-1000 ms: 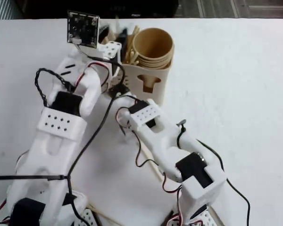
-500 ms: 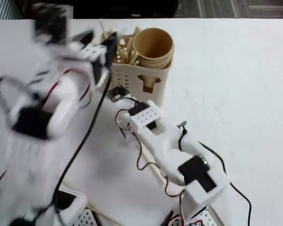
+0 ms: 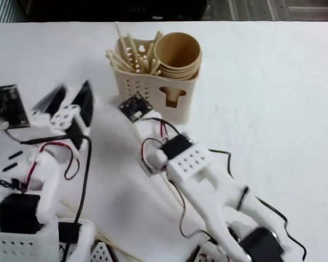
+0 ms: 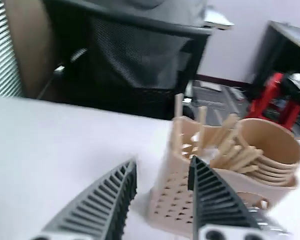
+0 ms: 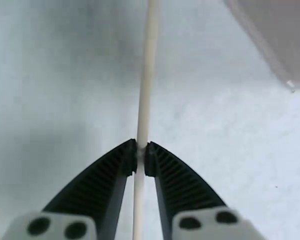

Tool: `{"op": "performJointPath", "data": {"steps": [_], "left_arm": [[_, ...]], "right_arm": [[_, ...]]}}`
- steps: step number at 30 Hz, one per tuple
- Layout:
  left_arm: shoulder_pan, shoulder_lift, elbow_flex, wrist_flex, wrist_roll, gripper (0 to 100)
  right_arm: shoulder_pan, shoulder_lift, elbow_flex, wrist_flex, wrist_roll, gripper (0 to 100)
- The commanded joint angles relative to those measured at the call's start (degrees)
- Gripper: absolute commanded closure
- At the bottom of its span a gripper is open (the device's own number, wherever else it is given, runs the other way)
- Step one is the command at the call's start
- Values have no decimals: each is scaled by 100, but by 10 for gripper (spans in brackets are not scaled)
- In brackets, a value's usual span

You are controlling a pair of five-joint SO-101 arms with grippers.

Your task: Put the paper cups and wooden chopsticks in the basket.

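- The tan perforated plastic basket (image 3: 153, 90) stands on the white table (image 3: 273, 109), toward its far side.
- A stack of brown paper cups (image 3: 177, 52) sits upright in the basket's right part, mouths up.
- A bundle of pale wooden chopsticks (image 3: 128, 54) stands in the basket's left part. Their tips fan up and outward past the rim.
- The right gripper (image 5: 140, 148) is low, just in front of the basket, its black ribbed jaws pinched on one thin wooden chopstick (image 5: 149, 75).
- That chopstick's long axis runs straight through the jaws and on ahead of the fingertips, close over the table.
- The left gripper (image 3: 75, 86) is to the left of the basket, well apart from it, with its jaws spread wide and nothing between them.
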Motion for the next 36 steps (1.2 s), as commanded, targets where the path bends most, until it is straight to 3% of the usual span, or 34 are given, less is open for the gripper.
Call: {"op": "performJointPath", "data": {"steps": [1, 7, 13, 18, 20, 26, 36], "left_arm": [[-716, -444, 527, -26, 211, 823], [-1288, -690, 1512, -26, 211, 823], [-1358, -857, 2391, -35, 211, 823], [-1358, -954, 3270, -668, 281, 823], [-1358, -998, 3719, -1029, 624, 823], [-1367, -1244, 4659, -1943, 1055, 823], [-1367, -2343, 5424, -1969, 1046, 823]], "right_arm": [[-48, -1077, -44, 92, -18, 981], [-40, -2598, -369, -242, -18, 981], [-4, -3108, -1266, -919, 0, 981], [-4, -2879, -1785, -2132, 9, 981], [-4, -2756, -1802, -2914, 18, 981], [57, -2070, -1793, -4637, 782, 981], [1007, -180, -1785, -6571, 835, 981]]}}
